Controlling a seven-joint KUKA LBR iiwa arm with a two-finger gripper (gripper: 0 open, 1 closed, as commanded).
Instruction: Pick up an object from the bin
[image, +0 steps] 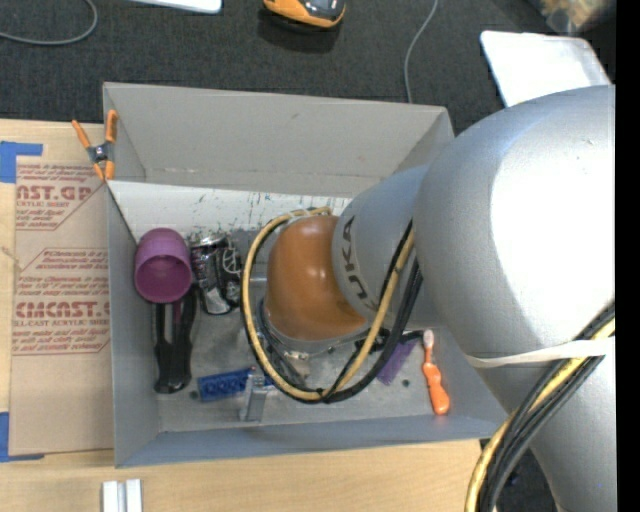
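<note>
Hanging low over the middle of the grey metal bin (280, 140), the gripper (272, 382) is masked by the arm's orange wrist cover (305, 275); how far it is open, and whether anything is held, cannot be told. Nearest is judged a blue block (224, 384), just beside it at front-left, long axis left to right. A crumpled silver-and-black packet (212, 270), purple cup (163, 265) and black handle (172, 345) lie further left, an orange-handled tool (436, 386) right

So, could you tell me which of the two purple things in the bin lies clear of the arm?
The purple cup on the left, with the black handle right below it; the small purple piece at right is tucked under the arm's cables.
</note>
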